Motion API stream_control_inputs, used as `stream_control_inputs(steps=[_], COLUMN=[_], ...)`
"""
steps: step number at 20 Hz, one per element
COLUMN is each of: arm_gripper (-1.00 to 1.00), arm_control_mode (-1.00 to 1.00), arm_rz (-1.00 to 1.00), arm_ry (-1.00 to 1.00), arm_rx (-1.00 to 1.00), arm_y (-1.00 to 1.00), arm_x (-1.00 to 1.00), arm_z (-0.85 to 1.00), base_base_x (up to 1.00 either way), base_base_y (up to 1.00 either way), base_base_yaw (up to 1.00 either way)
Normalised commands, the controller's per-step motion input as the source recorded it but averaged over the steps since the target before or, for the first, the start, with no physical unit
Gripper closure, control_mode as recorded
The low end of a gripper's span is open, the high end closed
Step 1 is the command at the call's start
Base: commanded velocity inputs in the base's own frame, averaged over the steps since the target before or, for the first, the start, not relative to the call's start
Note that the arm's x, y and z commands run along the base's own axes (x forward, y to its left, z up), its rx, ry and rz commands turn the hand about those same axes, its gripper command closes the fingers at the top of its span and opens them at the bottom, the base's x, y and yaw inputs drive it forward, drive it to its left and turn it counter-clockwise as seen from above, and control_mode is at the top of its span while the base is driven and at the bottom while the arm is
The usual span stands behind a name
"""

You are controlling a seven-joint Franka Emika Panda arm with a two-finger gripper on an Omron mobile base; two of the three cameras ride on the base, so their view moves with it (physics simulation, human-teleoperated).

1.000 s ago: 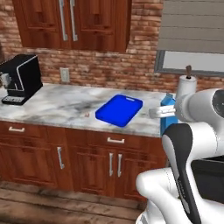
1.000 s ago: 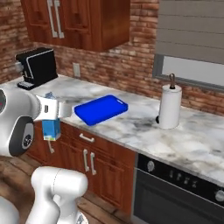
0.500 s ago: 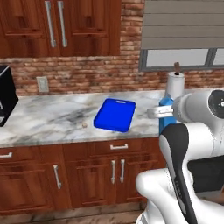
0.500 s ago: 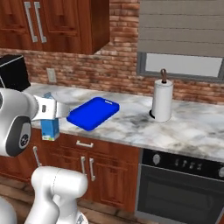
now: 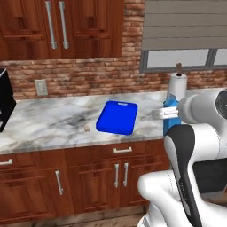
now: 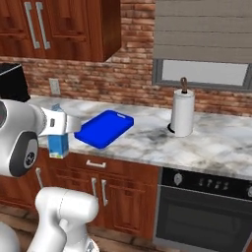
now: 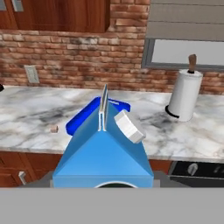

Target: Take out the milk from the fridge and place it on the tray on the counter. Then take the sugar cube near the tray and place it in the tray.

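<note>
Blue carton: one milk (image 6: pixel 58 142) was held upright in the gripper (image 6: pixel 60 129), in the air in front of the counter's front edge, off the marble.
Jaws: they were closed on the milk's sides; its gabled top and white cap showed close up in the hand view (image 7: pixel 104 153).
Tray: one blue tray (image 5: pixel 117 117) lay flat near the middle of the counter (image 5: pixel 53 124), reaching toward the front edge; nothing lay in it.
Sugar cube: one sugar cube (image 5: pixel 86 129) sat on the marble just beside the tray's left front corner, apart from it.
Paper-towel roll: one paper-towel roll (image 6: pixel 182 112) stood upright near the counter's back edge, under the window.
Oven: one oven (image 6: pixel 206 206) sat below the counter's right end.
</note>
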Motion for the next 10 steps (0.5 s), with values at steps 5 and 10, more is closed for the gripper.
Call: stream_control_inputs(steps=[5, 10], arm_gripper=[1.00, 1.00], arm_control_mode=[1.00, 1.00], arm_rz=[0.00, 0.00], arm_ry=[0.00, 0.00], arm_rx=[0.00, 0.00], arm_y=[0.00, 0.00], arm_x=[0.00, 0.00], arm_z=[0.00, 0.00], base_base_x=[0.61, 0.55], base_base_y=[0.44, 0.60], base_base_yaw=[0.00, 0.00])
